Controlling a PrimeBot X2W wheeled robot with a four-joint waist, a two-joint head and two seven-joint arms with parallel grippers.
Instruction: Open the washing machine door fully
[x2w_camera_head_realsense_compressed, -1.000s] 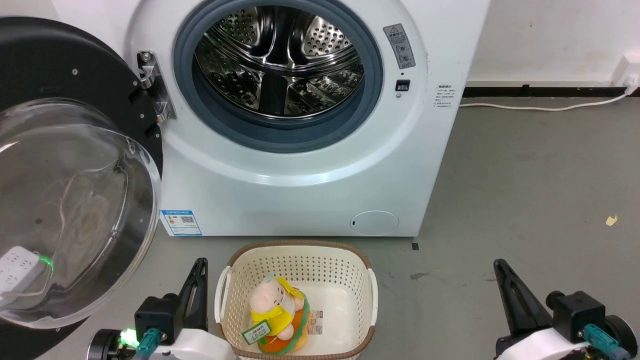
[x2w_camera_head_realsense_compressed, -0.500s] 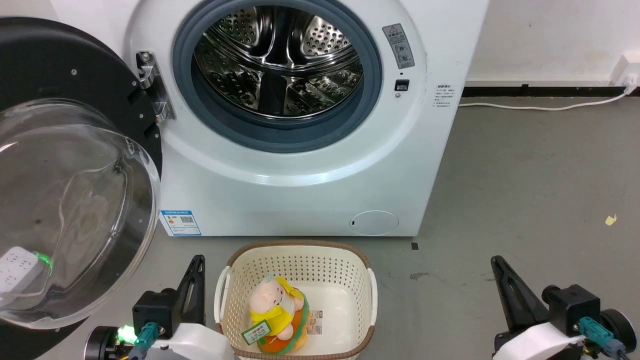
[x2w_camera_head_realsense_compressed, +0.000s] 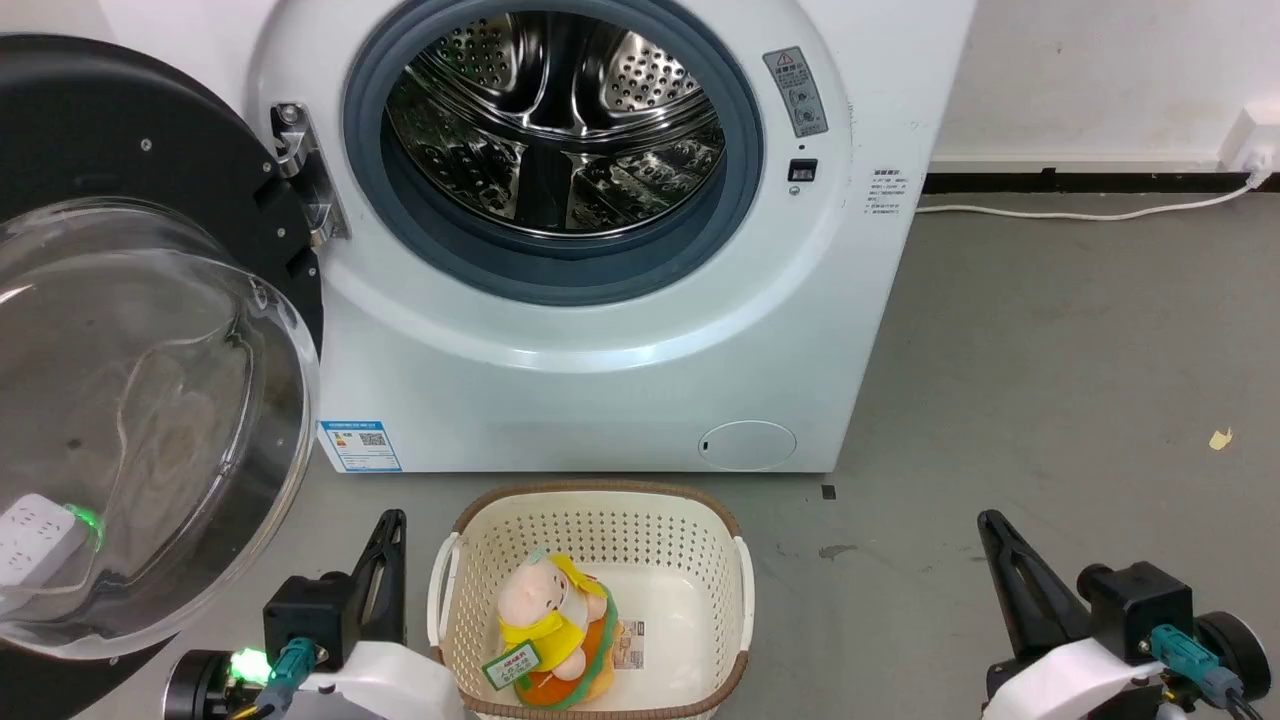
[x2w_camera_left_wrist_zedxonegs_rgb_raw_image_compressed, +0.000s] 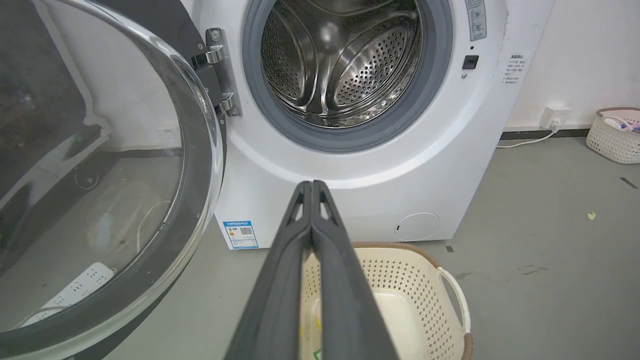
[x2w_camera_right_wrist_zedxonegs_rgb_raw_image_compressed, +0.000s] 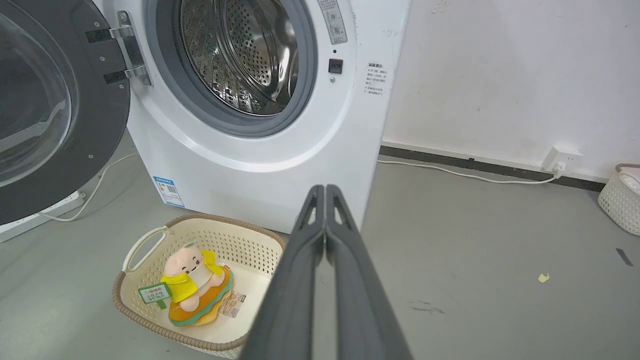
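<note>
Illumination: bright, even and diffuse, falling from above. Shadows on the grey concrete floor (x2w_camera_head_realsense_compressed: 1050, 380) are faint and soft-edged. Hard specular highlights on the perforated steel drum (x2w_camera_head_realsense_compressed: 555, 120). Pale reflections veil the bulging clear glass window (x2w_camera_head_realsense_compressed: 140, 420) of the round black washing machine door (x2w_camera_head_realsense_compressed: 90, 120). Focus is sharp throughout. Both wrist views stretch mildly toward the margins, slanting the big white washing machine (x2w_camera_left_wrist_zedxonegs_rgb_raw_image_compressed: 350, 200). A small green lamp (x2w_camera_head_realsense_compressed: 250, 665) blooms slightly.

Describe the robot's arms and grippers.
The left gripper and right gripper look alike: two long, dark tapering fingers with triangular cut-outs near the tips, a black block behind, then a white forearm shell. A teal connector plugs in at each wrist; a green light glows at the left one.
</note>
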